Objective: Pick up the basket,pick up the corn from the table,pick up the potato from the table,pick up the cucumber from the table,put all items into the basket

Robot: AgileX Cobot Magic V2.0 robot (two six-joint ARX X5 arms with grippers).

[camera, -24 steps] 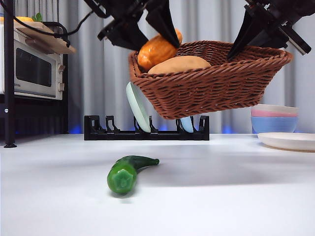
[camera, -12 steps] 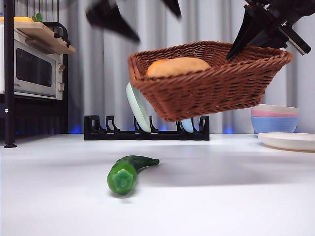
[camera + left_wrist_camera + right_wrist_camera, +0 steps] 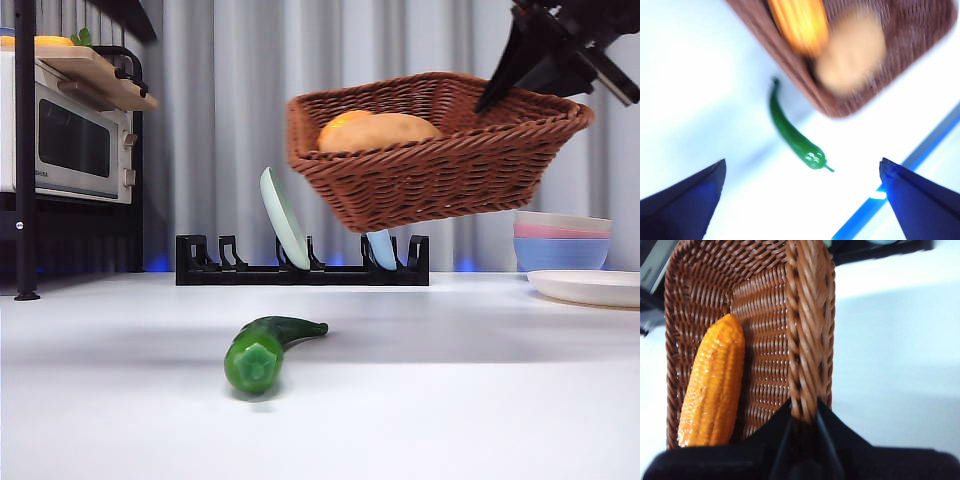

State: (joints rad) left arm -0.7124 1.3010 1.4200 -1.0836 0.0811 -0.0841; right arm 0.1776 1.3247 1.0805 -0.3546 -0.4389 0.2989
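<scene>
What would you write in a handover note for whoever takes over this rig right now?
Right tool: shut on the braided rim of the reddish-brown woven wicker basket, holding it tilted in the air above the white table.
Left tool: open, empty, above the table, looking down on the cucumber and basket.
Done: the ridged orange-yellow corn and smooth tan potato lie in the basket.
Left: the dark green curved cucumber lies on the table, below and to one side of the basket. Pick it up with the left tool and put it in.

The right gripper (image 3: 803, 412) has its jaws clamped; the left gripper's (image 3: 800, 190) jaws spread wide.
</scene>
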